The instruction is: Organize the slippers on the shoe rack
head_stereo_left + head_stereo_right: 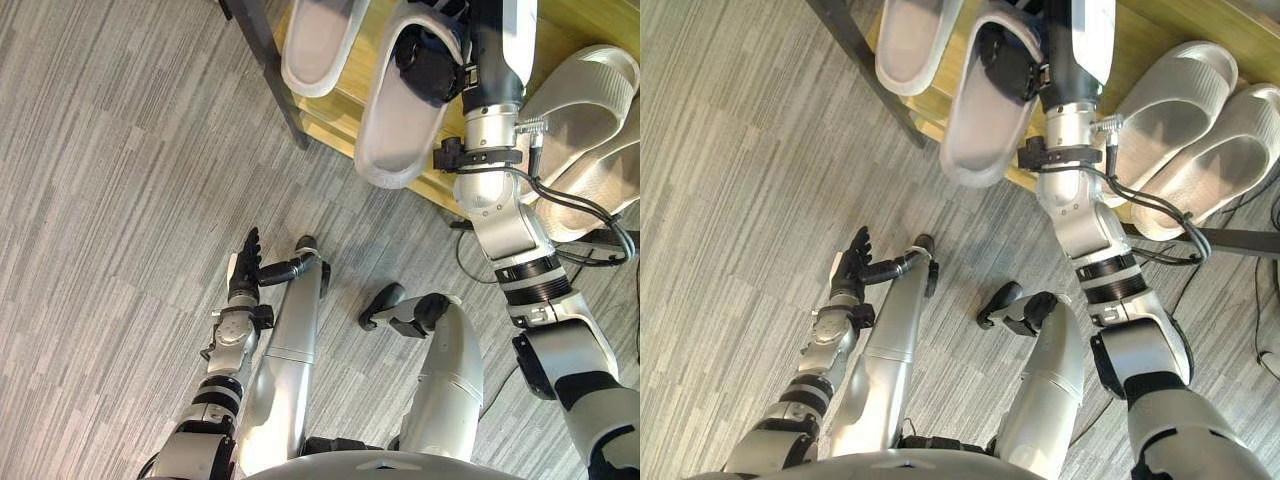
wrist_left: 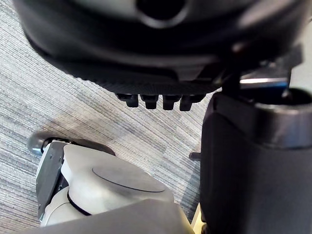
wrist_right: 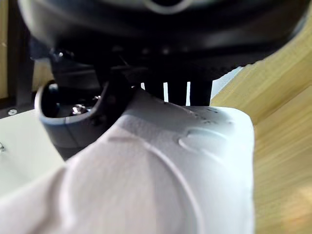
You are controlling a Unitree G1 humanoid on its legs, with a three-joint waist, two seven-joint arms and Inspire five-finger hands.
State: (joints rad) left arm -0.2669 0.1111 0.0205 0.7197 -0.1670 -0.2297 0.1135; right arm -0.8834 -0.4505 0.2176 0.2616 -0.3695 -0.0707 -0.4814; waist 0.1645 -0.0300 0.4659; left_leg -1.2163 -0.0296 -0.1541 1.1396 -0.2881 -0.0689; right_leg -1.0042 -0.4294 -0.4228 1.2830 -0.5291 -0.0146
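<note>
One slipper (image 1: 395, 135), gripped by right hand (image 1: 432, 65), overhangs rack (image 1: 335, 115) edge.

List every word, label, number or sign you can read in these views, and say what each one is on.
No text can be read.
On the slipper gripped by the right hand: a raised oval mark on the sole, seen in the right wrist view, too blurred to read.
On the other slippers, the shoe rack and the floor: no print visible.
</note>
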